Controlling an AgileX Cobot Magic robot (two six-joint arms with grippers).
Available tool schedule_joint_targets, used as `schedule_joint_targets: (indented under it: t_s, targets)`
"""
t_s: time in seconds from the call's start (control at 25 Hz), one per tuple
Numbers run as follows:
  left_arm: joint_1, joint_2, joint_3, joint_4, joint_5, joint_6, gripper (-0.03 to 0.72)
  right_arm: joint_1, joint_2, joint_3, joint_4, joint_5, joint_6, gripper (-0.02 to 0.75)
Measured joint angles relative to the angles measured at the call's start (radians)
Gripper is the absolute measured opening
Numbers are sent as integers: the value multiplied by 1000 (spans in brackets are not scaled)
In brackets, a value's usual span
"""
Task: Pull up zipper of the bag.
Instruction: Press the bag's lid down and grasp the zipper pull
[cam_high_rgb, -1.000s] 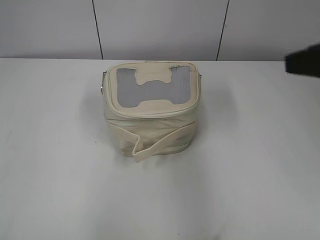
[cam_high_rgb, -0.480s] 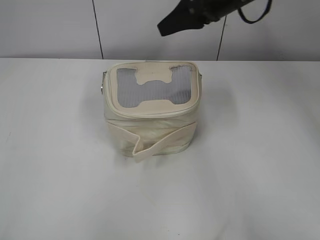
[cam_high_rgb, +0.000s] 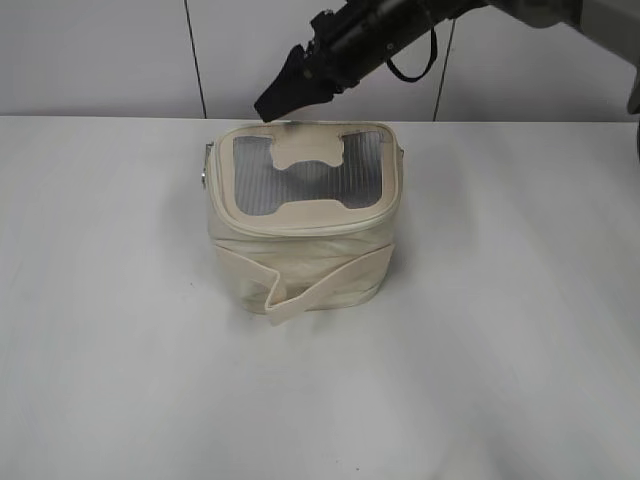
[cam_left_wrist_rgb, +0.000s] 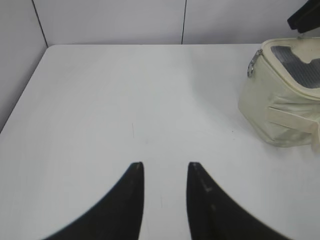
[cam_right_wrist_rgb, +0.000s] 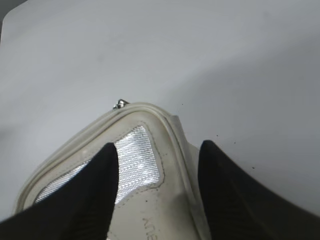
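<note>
Cream bag (lid shut) under right gripper's parted fingers.

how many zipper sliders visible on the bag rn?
2. One slider sits on the bag's left side, also seen in the left wrist view. Another metal bit shows at the lid's right edge, probably the second. More could be hidden behind.

The exterior view looks down at a slant across the table at the bag, which both wrist views share: the left from well aside (low, facing forward), the right from close above its lid.
</note>
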Motion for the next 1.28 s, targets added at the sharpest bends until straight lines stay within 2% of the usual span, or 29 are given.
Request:
schedule_joint_targets:
  t_s: [0.2, 0.28, 0.4, 0.44, 0.52, 0.6, 0.68, 0.8, 0.88, 1.0, 1.16, 1.28]
  targets:
    - [0, 0, 0, 0, 0, 0, 232, 3, 57, -9, -5, 3, 9, 398]
    - [0, 1, 0, 0, 0, 0, 232, 5, 65, -9, -16, 3, 11, 339]
    - [0, 45, -4, 0, -10, 0, 232, 11, 65, -11, -24, 5, 11, 116]
    - [0, 78, -10, 0, -24, 0, 232, 11, 65, -11, -28, 5, 11, 70]
    - [-2, 165, -24, -32, -97, 0, 235, 11, 65, -11, -29, 6, 12, 57]
    - [-17, 295, -40, -133, -219, 54, 238, 11, 65, -11, -30, 6, 14, 57]
    - [-47, 440, -61, -329, -357, 176, 237, 11, 65, -11, -30, 6, 15, 57]
    - [-86, 693, -123, -625, -468, 484, 230, 12, 65, -11, -30, 6, 21, 57]
    - [-88, 901, -189, -797, -481, 700, 230, 12, 65, -11, -30, 7, 28, 55]
    - [-32, 1151, -313, -1004, -372, 963, 233, 12, 65, -11, -30, 7, 36, 55]
    - [100, 1490, -446, -1271, -108, 1271, 253, 12, 65, -11, -30, 7, 38, 55]
    - [129, 1645, -492, -1307, -145, 1439, 258, 12, 65, -11, -29, 9, 41, 54]
